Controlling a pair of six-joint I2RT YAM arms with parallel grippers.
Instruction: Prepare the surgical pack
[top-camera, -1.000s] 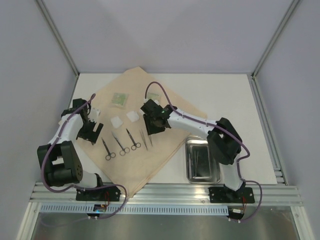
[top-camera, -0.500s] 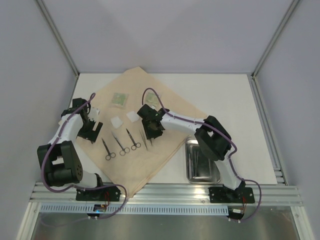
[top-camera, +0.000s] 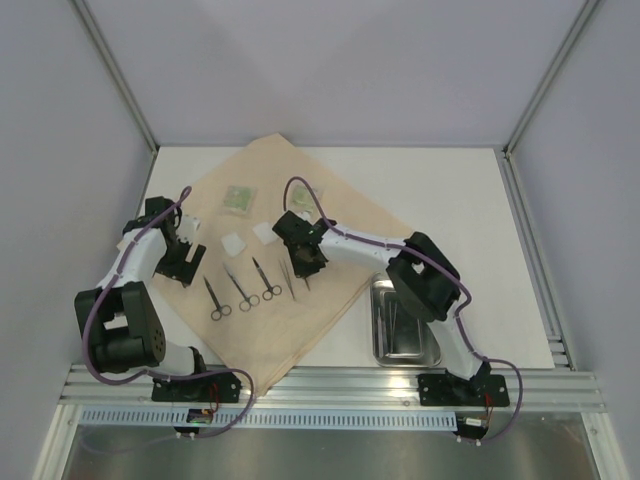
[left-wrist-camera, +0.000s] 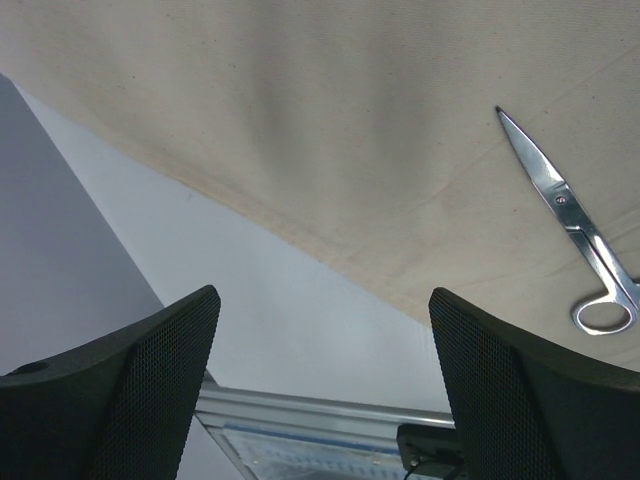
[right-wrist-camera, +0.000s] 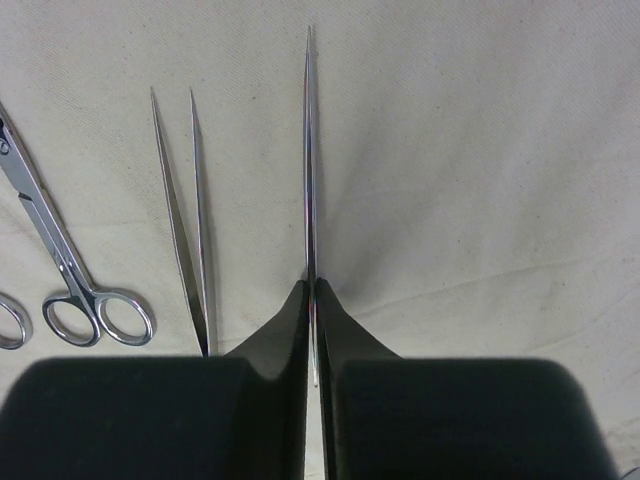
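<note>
The tan cloth lies spread on the table with three small scissors, tweezers, white pads and green packets on it. My right gripper is down on the cloth, shut on a second pair of tweezers, whose closed tips point away from the fingers. Loose tweezers and scissors lie just to its left. The steel tray sits off the cloth at the front right. My left gripper hangs open over the cloth's left edge, with scissors nearby.
Thin metal instruments lie inside the tray. Aluminium rails run along the near edge and grey walls enclose the table on three sides. The left arm's cable loops above its wrist.
The right arm has moved down onto the cloth, and its jaws have closed on the tweezers. The left arm has not moved.
</note>
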